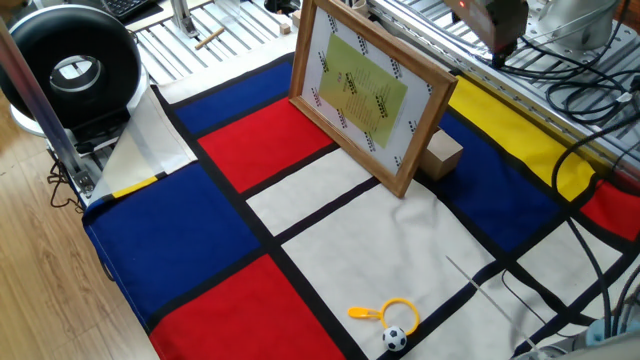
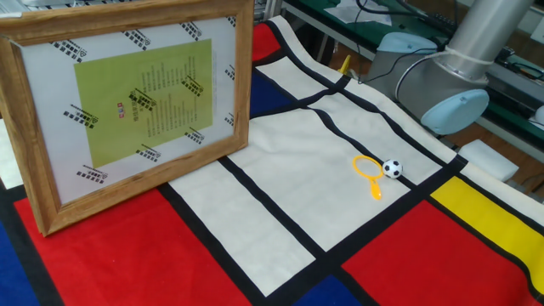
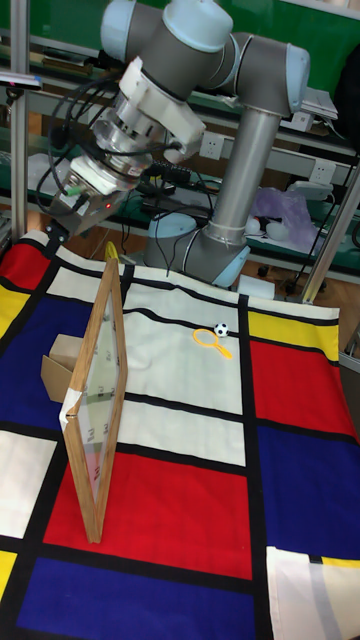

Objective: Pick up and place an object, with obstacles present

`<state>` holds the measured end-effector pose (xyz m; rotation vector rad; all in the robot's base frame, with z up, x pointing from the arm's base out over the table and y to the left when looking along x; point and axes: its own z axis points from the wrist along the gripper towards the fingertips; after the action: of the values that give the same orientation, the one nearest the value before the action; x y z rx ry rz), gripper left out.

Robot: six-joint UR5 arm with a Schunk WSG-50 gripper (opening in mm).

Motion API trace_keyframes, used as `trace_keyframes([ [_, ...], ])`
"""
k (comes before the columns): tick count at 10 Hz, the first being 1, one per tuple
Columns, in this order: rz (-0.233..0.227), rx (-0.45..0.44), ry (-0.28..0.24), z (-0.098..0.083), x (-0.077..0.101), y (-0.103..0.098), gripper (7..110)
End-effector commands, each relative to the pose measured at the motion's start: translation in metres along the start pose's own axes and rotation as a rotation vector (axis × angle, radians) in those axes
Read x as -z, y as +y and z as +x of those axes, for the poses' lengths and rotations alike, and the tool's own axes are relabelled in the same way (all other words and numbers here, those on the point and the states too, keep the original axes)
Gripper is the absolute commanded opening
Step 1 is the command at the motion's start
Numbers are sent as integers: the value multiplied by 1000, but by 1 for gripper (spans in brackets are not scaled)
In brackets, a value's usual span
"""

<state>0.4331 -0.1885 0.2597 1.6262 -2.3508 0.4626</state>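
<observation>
The wooden cube point(image 1: 441, 155) is judged light and rigid, best pinched across opposite flat faces (picture frame point(image 1: 370, 92) close alongside); the gripper's point(image 3: 62, 222) opening cannot be told.

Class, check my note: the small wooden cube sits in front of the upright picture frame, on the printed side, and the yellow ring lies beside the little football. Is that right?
One slip: the wooden cube sits behind the picture frame, on its back side, as the tall fixed view shows. The yellow ring does lie beside the football.

cube point(image 1: 441, 156): plain tan wood, on blue cloth, at the frame's 3 o'clock, partly hidden
picture frame point(image 1: 367, 92): wooden, upright, leaning slightly, yellow-green sheet
</observation>
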Motion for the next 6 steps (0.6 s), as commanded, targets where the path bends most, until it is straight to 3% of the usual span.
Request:
trace_keyframes([
  [1, -31, -76, -24, -3, 1, 10, 44],
  [2, -10, -21, -43, -13, 5, 4, 44],
  [3, -21, -42, -87, -28, 12, 5, 107],
  [4, -40, -100, -100, -31, 21, 13, 107],
  [5, 13, -151, -37, -15, 26, 7, 88],
  [6, 94, -196, -9, -8, 30, -10, 88],
])
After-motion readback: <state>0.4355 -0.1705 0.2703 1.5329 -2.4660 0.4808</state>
